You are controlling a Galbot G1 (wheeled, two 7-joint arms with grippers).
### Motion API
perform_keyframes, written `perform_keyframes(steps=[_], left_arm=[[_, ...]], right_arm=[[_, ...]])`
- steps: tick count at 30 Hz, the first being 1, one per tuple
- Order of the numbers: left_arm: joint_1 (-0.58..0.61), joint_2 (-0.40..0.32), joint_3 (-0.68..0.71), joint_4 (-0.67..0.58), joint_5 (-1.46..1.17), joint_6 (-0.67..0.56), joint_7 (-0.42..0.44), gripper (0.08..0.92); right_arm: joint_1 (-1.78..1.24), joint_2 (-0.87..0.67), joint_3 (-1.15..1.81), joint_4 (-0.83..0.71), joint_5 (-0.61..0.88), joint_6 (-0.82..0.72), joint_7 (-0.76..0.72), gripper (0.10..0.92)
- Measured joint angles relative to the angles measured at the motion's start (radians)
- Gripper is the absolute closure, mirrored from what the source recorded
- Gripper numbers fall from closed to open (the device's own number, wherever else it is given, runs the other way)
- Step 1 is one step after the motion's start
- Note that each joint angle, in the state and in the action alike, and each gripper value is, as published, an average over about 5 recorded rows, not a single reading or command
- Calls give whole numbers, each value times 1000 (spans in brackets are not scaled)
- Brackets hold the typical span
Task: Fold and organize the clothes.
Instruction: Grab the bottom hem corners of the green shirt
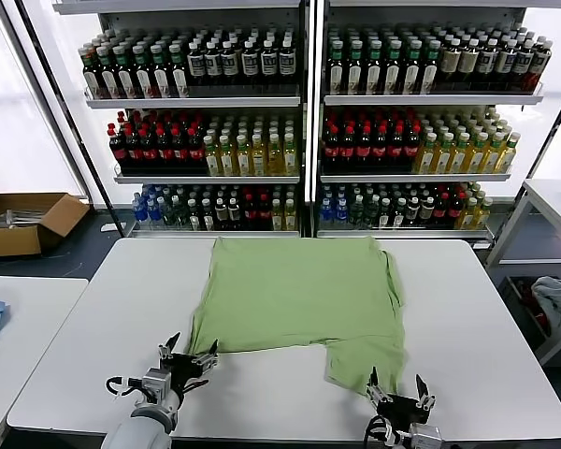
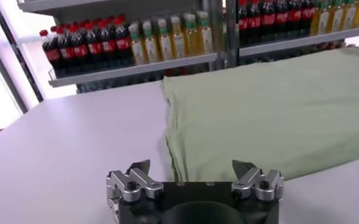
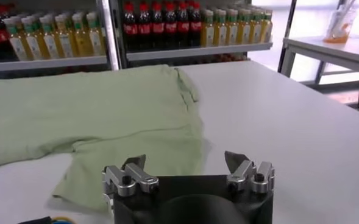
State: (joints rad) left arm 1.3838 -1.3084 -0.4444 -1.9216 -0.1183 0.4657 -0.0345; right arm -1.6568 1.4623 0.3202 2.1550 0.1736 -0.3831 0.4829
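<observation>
Two tall shelving units filled the upper centre, packed with rows of bottled drinks. A white table spanned the foreground. At left, an open cardboard box sat on the dark floor. Another white table stood at right, under bright daylight.

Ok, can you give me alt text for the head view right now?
A light green shirt lies spread on a white table, partly folded, one flap extending toward the near edge. The left gripper and right gripper are open at its near corners, holding nothing. Shelves of bottled drinks stand behind.
</observation>
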Motion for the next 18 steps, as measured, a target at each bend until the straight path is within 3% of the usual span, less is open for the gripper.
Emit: perform_keyframes(steps=[18], left_arm=[[0, 0, 4, 24, -7, 0, -3, 181]], right_arm=[[13, 13, -18, -41, -3, -21, 32, 203]])
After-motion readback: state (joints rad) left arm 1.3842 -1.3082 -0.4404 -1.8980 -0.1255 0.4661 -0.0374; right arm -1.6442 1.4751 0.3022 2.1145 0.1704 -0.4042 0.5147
